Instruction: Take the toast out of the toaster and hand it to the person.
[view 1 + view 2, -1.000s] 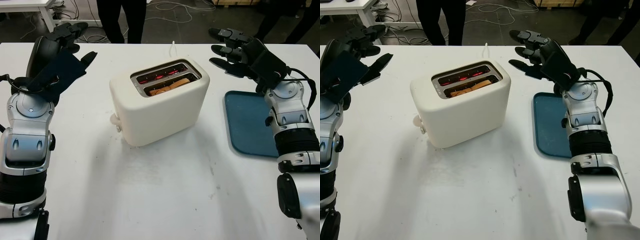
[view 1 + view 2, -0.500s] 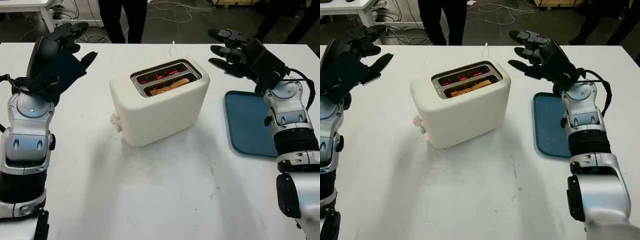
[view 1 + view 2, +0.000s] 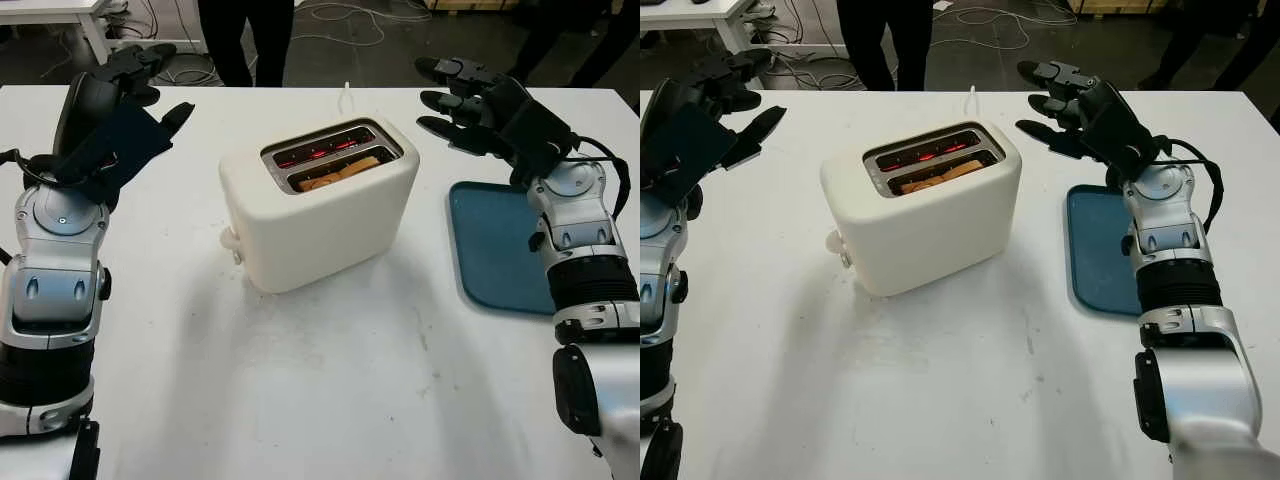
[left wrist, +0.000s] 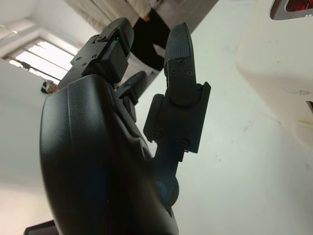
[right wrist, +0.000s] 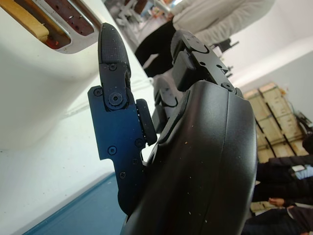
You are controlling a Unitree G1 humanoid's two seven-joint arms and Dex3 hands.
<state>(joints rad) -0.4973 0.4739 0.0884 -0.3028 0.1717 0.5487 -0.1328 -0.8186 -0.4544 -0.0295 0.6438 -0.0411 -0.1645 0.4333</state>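
Note:
A cream two-slot toaster stands mid-table. A slice of toast sits down in its nearer slot; the farther slot glows red inside. My left hand is raised at the table's left, well apart from the toaster, open and holding nothing. My right hand hovers to the right of the toaster, above the table's far right, open, its fingers pointing toward the toaster. A person in dark trousers stands behind the table's far edge.
A blue tray lies on the white table at the right, under my right forearm. A white cord runs from behind the toaster to the far edge. Cables lie on the floor beyond.

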